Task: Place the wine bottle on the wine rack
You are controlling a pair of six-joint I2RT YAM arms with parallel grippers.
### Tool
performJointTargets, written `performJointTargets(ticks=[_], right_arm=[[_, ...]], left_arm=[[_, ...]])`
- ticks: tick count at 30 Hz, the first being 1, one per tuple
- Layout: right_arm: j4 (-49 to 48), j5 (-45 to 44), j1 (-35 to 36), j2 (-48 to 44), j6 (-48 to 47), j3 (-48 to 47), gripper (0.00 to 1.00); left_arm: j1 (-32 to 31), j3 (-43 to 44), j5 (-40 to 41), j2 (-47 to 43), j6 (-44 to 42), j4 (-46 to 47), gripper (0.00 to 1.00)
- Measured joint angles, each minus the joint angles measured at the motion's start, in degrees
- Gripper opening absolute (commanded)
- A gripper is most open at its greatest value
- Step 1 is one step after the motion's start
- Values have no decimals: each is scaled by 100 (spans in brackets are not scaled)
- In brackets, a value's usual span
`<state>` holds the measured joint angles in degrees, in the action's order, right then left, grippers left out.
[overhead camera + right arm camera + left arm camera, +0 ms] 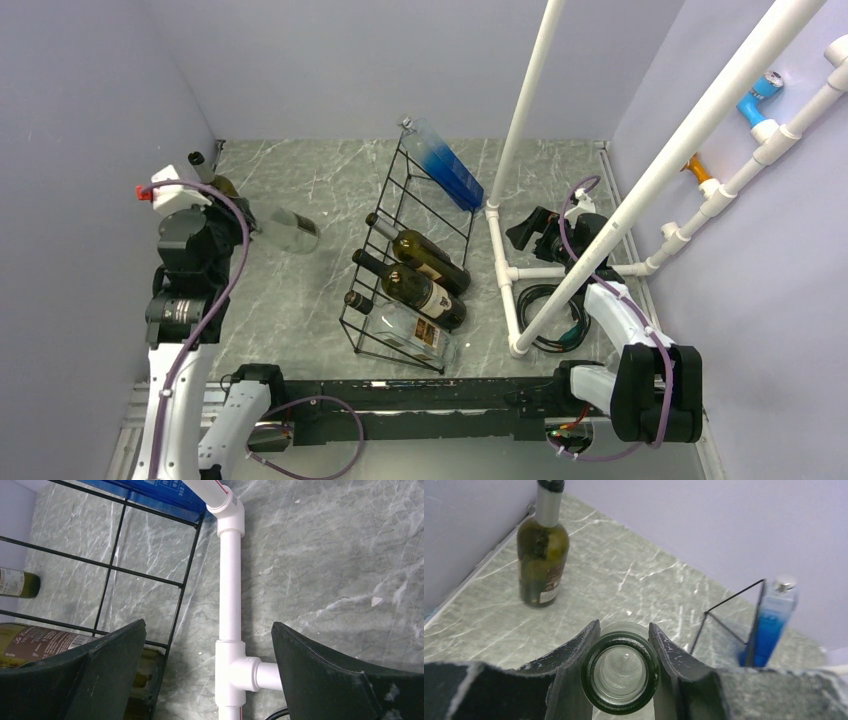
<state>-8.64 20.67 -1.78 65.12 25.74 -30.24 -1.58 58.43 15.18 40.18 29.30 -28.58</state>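
Where the top cam looks down, the L gripper (252, 224) is by the left edge of the worktop, clamped on the neck of the wine bottle (292, 231). It's a clear one, held roughly on its side w/ its base toward the wine rack (391, 185) but apart from it. The rack stands mid-worktop, running from near edge toward far edge. It carries 4 bottles: a blue bottle (450, 170) at the far end, then two dark bottles (425, 258) and (420, 292), then a clear labelled bottle (412, 333) nearest the near edge. A green bottle (203, 163) stands upright in the far-left corner, partly behind the L arm. The R gripper (522, 232) is toward the right edge, just beside the white pipe frame (503, 265); can't tell its finger state from this view.

L wrist cam: both fingers (579, 650) press on either side of the wine bottle's neck, w/ its open mouth (620, 672) facing the lens. The green bottle (543, 555) is upright by the left wall. The blue bottle (774, 620) leans on rack wire (729, 597) at right.

R wrist cam: fingers (100, 675) are spread wide, holding nothing. The white pipe (231, 595) lies on the marble below the gap. Rack wires (111, 567) and a labelled dark bottle (45, 642) are at left.
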Motion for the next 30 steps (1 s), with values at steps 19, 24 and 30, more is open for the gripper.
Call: performJointTargets(ticks=[19, 24, 30], right_arm=[[-2, 42, 2, -31, 0, 0, 100], [-2, 44, 2, -31, 2, 0, 100], [-2, 42, 2, -66, 0, 0, 100]], left_arm=[[-2, 623, -1161, -225, 1095, 337, 0], [0, 623, -1198, -127, 1377, 789, 0], [-2, 728, -1373, 317, 1814, 1419, 0]])
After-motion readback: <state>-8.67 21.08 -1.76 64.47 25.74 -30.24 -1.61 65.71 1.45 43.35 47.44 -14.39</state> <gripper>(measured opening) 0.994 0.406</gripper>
